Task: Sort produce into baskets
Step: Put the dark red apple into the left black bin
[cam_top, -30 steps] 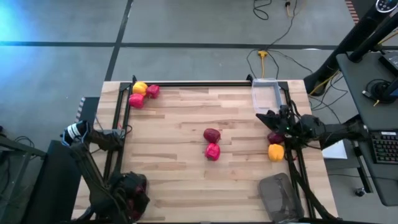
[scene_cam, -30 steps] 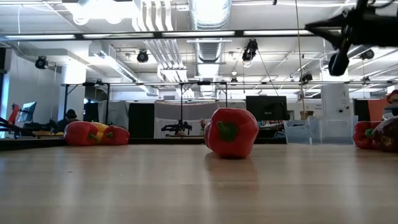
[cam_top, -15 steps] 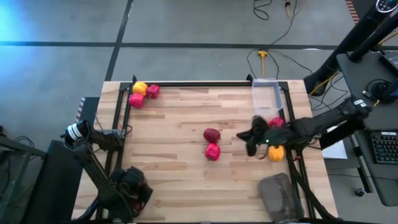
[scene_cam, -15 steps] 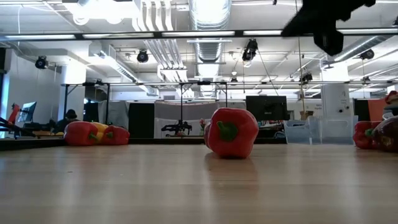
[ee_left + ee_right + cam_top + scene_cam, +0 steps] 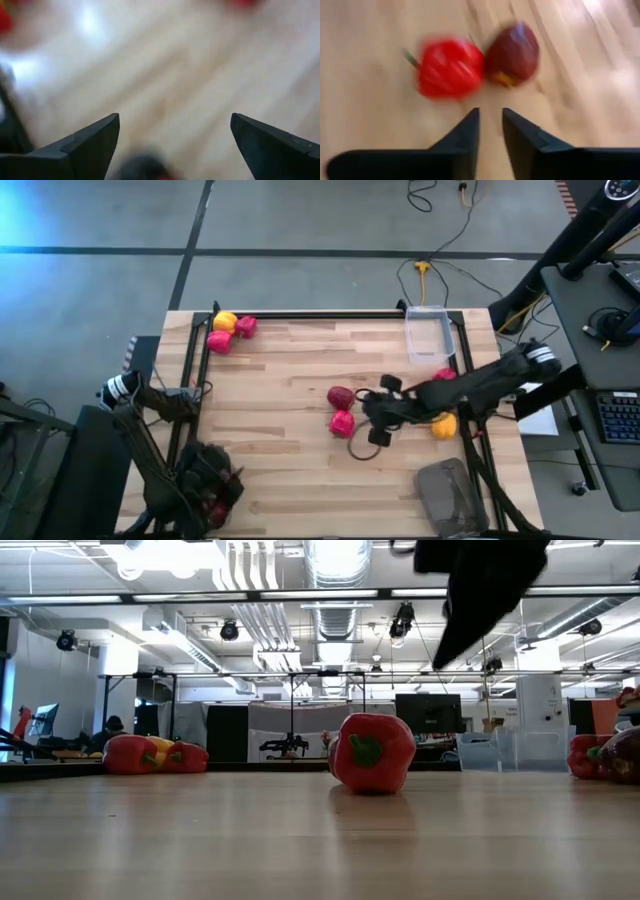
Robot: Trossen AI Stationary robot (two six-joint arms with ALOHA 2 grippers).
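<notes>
A bright red pepper [image 5: 341,423] and a dark red apple [image 5: 341,396] rest side by side on the wood table's middle; both show in the right wrist view, pepper [image 5: 449,67] and apple [image 5: 514,49]. My right gripper [image 5: 376,423] hovers just right of them, above the table, its fingers [image 5: 490,117] a narrow gap apart with nothing between. My left gripper [image 5: 210,488] stands at the near left corner, open wide [image 5: 175,125] and holding nothing. A yellow-orange fruit [image 5: 444,426] and a red one [image 5: 445,375] lie by the right edge.
A clear basket [image 5: 428,335] stands at the far right and a dark one [image 5: 452,496] at the near right. Another yellow fruit [image 5: 225,322] and two red-pink peppers [image 5: 245,328] lie at the far left corner. Black frame rails run along the left and right edges.
My right gripper has swung from the table's right edge, by the fruit there, toward the left and near side. It now hangs beside the pepper and apple in the middle. The produce on the table has stayed where it was.
</notes>
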